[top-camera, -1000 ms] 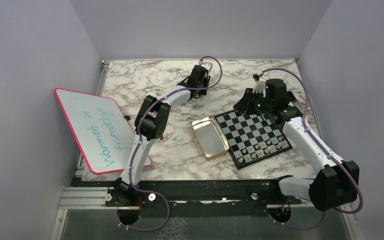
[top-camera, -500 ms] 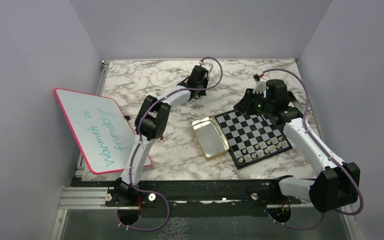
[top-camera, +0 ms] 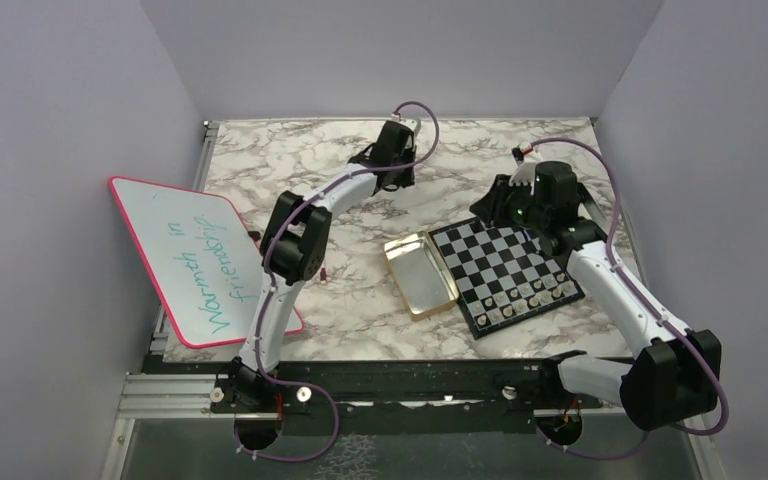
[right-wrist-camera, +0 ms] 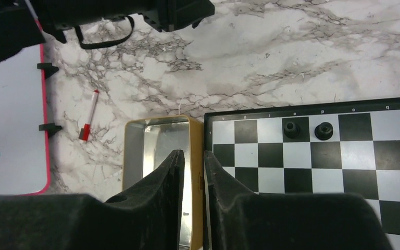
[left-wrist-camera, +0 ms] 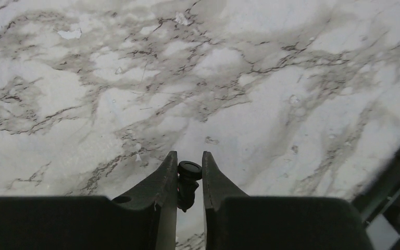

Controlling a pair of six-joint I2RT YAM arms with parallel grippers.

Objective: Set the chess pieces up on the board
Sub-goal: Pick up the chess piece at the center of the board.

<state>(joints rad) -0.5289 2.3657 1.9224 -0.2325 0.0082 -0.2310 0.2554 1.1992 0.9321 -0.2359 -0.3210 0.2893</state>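
Observation:
The board (top-camera: 505,262) lies right of centre, with pale chess pieces (top-camera: 530,292) along its near rows. In the right wrist view, two black pieces (right-wrist-camera: 291,128) (right-wrist-camera: 323,130) stand on the board's (right-wrist-camera: 312,172) far row. My left gripper (top-camera: 387,160) is low over bare marble at the far centre. It is shut on a black chess piece (left-wrist-camera: 189,179), held lying between the fingers. My right gripper (top-camera: 500,208) hovers over the board's far left corner. In its own view (right-wrist-camera: 191,159) the jaws stand narrowly apart with nothing between them.
A gold tin (top-camera: 418,275) lies open against the board's left edge and also shows in the right wrist view (right-wrist-camera: 151,140). A pink-rimmed whiteboard (top-camera: 195,260) lies at the left. A small red marker (top-camera: 325,272) lies on the marble between them. A board corner shows in the left wrist view (left-wrist-camera: 396,229).
My left gripper has closed on the black piece and risen a little. My right arm has shifted slightly to the right.

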